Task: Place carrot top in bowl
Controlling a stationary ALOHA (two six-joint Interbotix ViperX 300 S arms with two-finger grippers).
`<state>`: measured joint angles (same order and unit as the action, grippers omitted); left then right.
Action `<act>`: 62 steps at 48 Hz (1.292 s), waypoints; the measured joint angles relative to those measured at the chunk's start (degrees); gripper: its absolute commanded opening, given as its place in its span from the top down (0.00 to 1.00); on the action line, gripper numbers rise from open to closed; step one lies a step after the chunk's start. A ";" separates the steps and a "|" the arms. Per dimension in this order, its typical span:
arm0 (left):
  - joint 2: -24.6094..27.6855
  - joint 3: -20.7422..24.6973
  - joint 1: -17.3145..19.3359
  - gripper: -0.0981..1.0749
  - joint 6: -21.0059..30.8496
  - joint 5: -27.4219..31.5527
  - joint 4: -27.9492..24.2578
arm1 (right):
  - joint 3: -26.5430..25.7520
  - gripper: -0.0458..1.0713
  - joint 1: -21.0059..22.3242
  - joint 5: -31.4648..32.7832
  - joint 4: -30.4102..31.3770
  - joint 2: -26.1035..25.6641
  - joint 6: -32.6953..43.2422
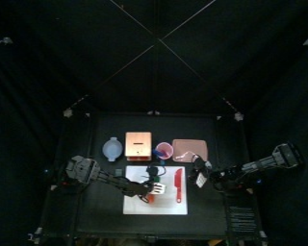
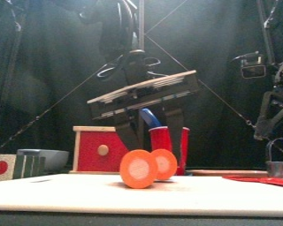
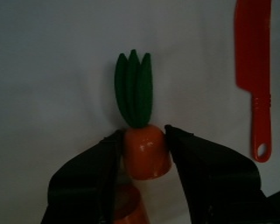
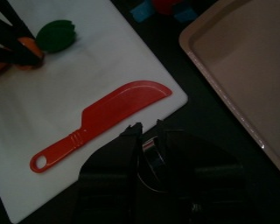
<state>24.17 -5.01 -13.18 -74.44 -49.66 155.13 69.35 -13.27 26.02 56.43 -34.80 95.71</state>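
Orange carrot top [image 3: 143, 150] is sitting pinched between my left gripper [image 3: 143, 154] jaws, wrist angled down over the white cutting board [image 3: 49, 70]; small writing is showing at the table's front right.

My right gripper [image 4: 150, 147] is hovering open beside the red knife [image 4: 99, 119].

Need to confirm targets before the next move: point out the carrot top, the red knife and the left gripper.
carrot top [image 3: 147, 150]: left wrist view, on its orange stub below the green leaves.
red knife [image 3: 252, 52]: left wrist view, on the blade.
left gripper [image 3: 147, 138]: left wrist view, midway between the jaws, shut on the stub.
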 measured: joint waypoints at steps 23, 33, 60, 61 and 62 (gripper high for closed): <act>-14.85 -6.94 0.00 0.31 -0.09 -5.27 -3.52 | 0.00 0.39 0.00 1.32 -0.35 -1.05 0.00; -23.91 -15.64 -0.09 0.31 0.26 -6.24 -2.11 | 0.00 0.39 0.09 1.58 -0.88 -1.85 0.09; -45.18 -37.44 7.03 0.31 0.35 -6.33 -7.12 | 0.00 0.39 1.67 2.29 -2.64 -2.90 0.00; -45.70 -38.14 7.91 0.31 0.35 -6.42 -7.91 | 0.00 0.39 1.67 2.29 -2.81 -2.90 0.00; -46.41 -38.85 8.79 0.31 0.35 -6.15 -8.61 | 0.00 0.39 1.76 2.29 -2.90 -2.90 0.00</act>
<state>-22.24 -43.86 -4.39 -74.09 -55.81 146.51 69.35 -11.51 28.30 53.53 -37.71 95.71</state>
